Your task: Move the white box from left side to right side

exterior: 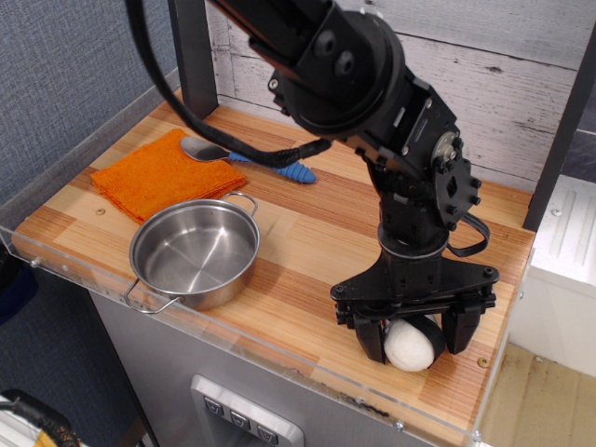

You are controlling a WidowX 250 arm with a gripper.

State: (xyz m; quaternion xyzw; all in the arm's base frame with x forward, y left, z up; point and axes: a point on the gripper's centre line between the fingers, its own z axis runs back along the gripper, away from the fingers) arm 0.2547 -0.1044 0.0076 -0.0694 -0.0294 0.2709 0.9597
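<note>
The white box (410, 347) is a small white egg-like lump with a dark band at its top. It rests on the wooden tabletop (307, 233) near the front right corner. My gripper (415, 337) hangs straight down over it, with one finger on each side. The fingers (371, 337) are spread wider than the lump, with small gaps showing, so the gripper looks open around it.
A steel pot (195, 254) stands at the front left. An orange cloth (160, 175) lies behind it, and a blue-handled spoon (276, 165) lies at the back. A clear acrylic rim (279, 358) runs along the table's front edge. A dark post (193, 56) stands at the back left.
</note>
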